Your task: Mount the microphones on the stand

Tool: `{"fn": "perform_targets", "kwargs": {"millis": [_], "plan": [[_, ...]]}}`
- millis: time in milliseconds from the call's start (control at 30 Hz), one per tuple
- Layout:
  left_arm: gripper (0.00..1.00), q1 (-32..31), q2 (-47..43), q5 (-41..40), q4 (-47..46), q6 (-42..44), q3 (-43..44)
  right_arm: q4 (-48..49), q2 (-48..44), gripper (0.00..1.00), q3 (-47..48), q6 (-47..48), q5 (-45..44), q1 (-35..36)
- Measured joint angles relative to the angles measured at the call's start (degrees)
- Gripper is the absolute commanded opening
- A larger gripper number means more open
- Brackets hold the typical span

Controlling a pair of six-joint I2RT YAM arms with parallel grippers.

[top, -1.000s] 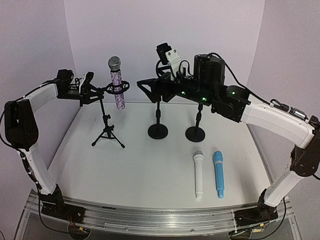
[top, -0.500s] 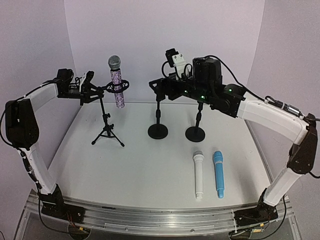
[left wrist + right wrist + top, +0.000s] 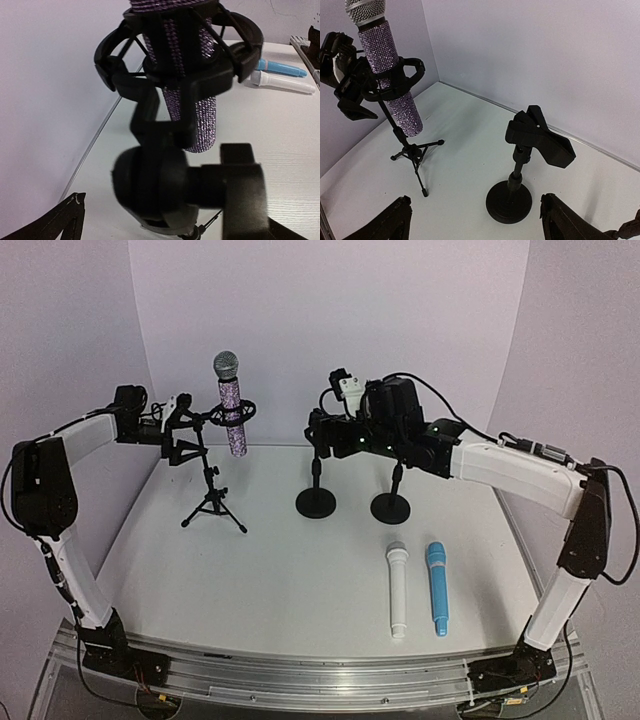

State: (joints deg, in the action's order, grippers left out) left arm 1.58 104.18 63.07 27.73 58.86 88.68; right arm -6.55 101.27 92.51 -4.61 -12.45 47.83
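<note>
One of three is done: the purple-glitter stick microphone with the silver mesh head (image 3: 231, 405) stands upright in the black ring mount of the small black tripod stand (image 3: 212, 505), at the far left of the white table (image 3: 290, 580). The left gripper (image 3: 185, 428) hangs just beside that mount, fingers spread wide and holding nothing. The right gripper (image 3: 320, 432) is also spread wide and empty, up beside the clip of the left black round-based desk stand (image 3: 316, 502); a second such stand (image 3: 390, 507) is just to its right, and both clips look vacant.

The all-white stick microphone (image 3: 397, 590) and the light blue stick microphone (image 3: 436, 588) lie flat, side by side, heads pointing away, near the table's front right.

The next move, as I judge it, is for the right arm to close its gripper briefly at the left desk stand's clip, then open it again. The gap between the two lying microphones is narrow, so a finger going down there risks nudging the blue one. The middle of the table offers open room; the tripod sits near the left wall
</note>
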Motion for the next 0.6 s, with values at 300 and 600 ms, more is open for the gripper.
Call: {"fn": "perform_targets", "kwargs": {"millis": [300, 600], "plan": [[1.00, 0.96, -5.21, 0.53, -0.60, -1.28, -4.73, 18.34, 3.85, 0.68, -12.31, -1.64, -2.14, -1.62], [0.99, 2.94, -13.86, 2.54, -1.23, -7.60, -9.75, 41.25, 17.16, 0.64, -15.27, -1.90, -6.12, -4.34]]}}
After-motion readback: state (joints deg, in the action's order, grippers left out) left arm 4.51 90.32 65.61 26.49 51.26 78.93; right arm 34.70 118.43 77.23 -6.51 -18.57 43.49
